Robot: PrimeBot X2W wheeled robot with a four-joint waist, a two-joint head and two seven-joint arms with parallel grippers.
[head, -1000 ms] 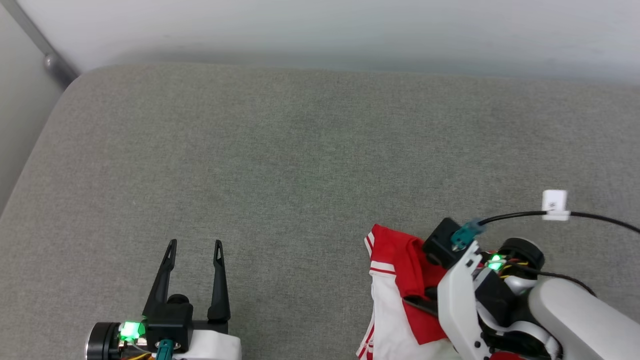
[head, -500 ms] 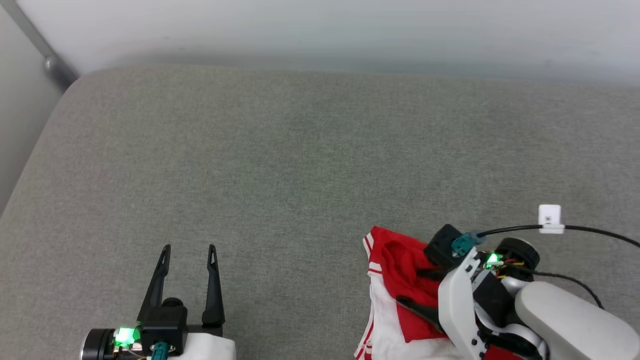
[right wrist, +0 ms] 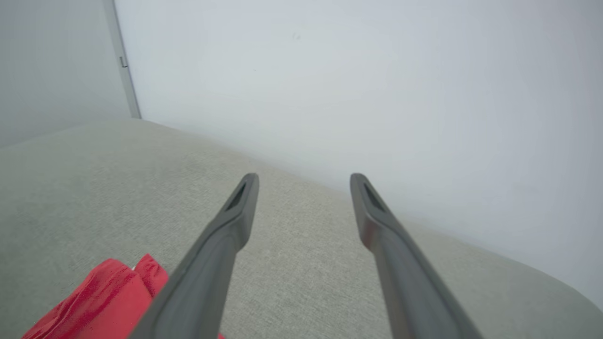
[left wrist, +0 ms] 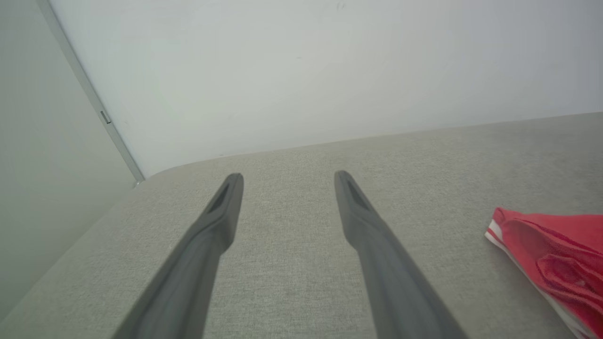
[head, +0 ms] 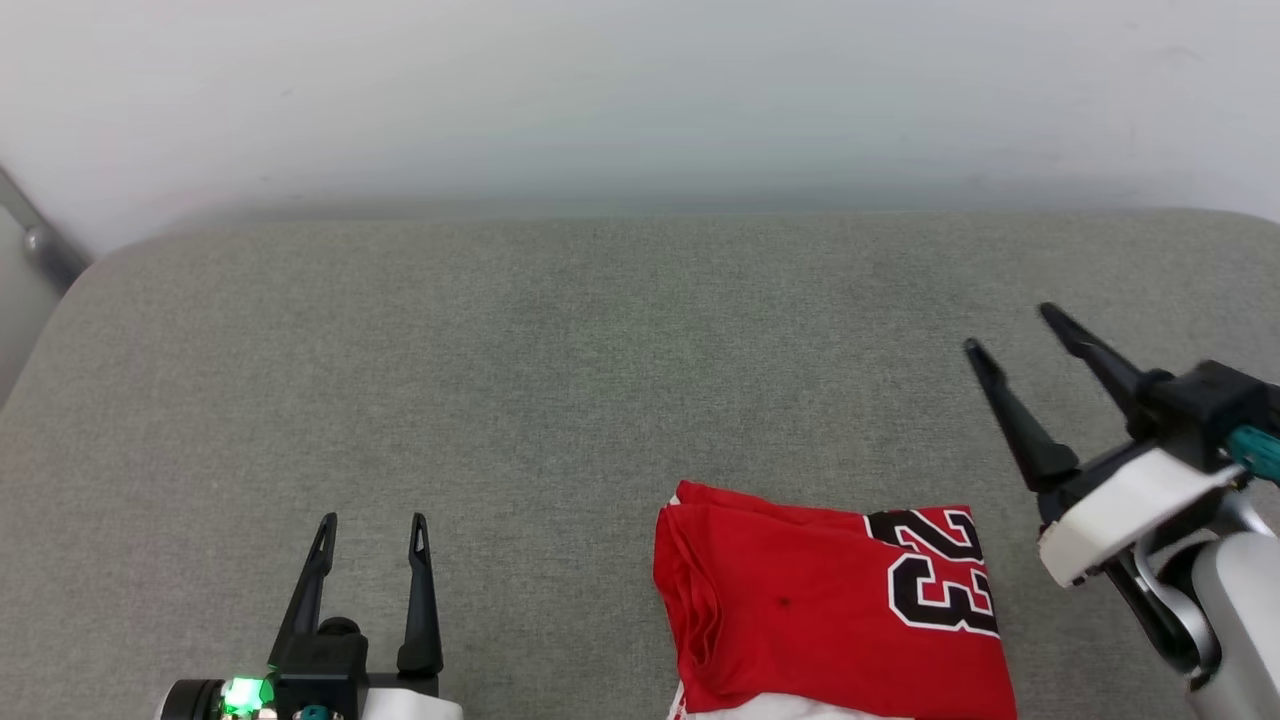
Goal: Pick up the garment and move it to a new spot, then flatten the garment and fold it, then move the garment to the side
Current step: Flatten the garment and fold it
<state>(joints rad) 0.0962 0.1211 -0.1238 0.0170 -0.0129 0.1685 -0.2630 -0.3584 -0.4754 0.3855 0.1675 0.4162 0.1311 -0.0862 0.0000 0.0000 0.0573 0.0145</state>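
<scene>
Red, folded garment (head: 830,610) lies at five o'clock on the grey cushion (head: 560,380). The left gripper (head: 372,520) at seven o'clock and right gripper (head: 1010,328) at three gape empty. The garment's near edge is cropped, so its fold may be loose; dragged sideways by one corner, the layers could spill.

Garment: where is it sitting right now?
In the head view the garment lies folded on the grey cushion at lower centre-right, nearer the open right claw than the left claw, touching neither.
</scene>
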